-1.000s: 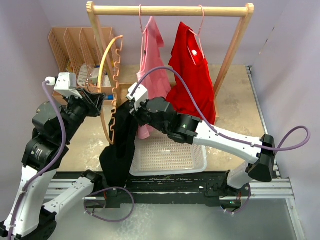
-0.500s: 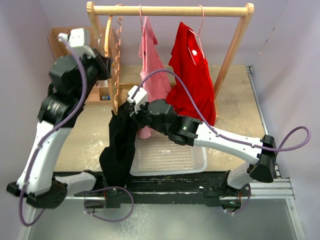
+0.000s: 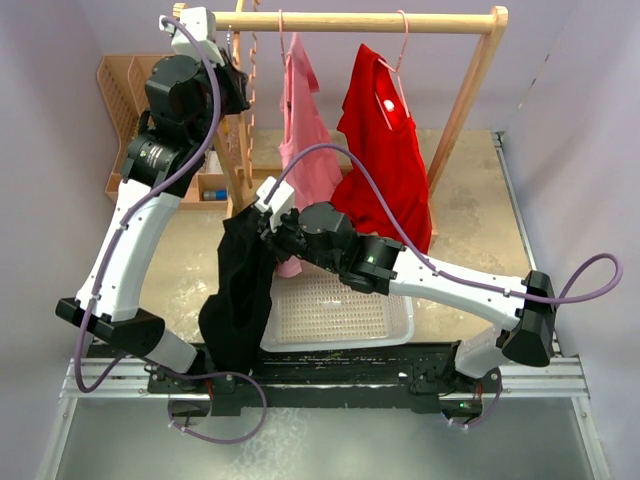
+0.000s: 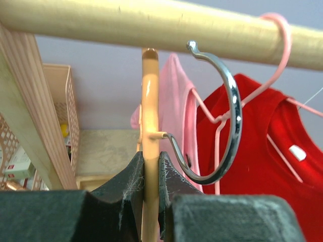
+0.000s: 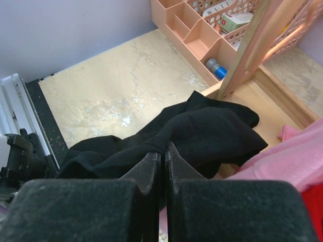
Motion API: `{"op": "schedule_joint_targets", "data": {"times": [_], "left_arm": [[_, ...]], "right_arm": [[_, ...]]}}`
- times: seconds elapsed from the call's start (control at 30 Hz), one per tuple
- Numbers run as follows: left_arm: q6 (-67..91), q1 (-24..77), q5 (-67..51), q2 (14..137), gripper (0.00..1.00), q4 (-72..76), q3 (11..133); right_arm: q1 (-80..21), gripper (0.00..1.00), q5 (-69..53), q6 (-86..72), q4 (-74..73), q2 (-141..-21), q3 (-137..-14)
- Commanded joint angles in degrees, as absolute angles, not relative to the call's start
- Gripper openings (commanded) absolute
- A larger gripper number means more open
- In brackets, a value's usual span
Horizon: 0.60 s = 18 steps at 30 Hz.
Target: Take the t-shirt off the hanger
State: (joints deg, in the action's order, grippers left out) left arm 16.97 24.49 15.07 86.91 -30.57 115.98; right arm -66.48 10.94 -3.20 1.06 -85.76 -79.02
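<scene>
The left jaws are clamped on the wooden hanger (image 4: 150,101) at its neck, with its steel hook (image 4: 229,111) just under the rail (image 4: 151,20) and not yet over it. The right jaws are pinched shut on a fold of the black t-shirt (image 5: 202,126), which is off the hanger and droops beside the white basket (image 3: 405,322) toward the near table (image 5: 111,80) edge. To do this well, lift the hook above the rail, then lower it squarely, clear of the pink hanger (image 4: 282,40); grip the shirt firmly and carry it over the basket before releasing
</scene>
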Motion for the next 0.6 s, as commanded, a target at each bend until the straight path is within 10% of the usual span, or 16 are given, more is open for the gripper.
{"op": "schedule_joint_targets", "data": {"times": [0.0, 0.57], "left_arm": [[17.7, 24.3, 16.9, 87.3, 0.0, -22.1, 120.3], [17.6, 21.7, 20.5, 95.2, 0.0, -22.1, 129.2]], "right_arm": [[-66.9, 0.0, 9.3, -3.3, 5.2, -84.2, -79.3], [-67.0, 0.0, 8.9, -5.6, 6.5, -82.4, -76.1]]}}
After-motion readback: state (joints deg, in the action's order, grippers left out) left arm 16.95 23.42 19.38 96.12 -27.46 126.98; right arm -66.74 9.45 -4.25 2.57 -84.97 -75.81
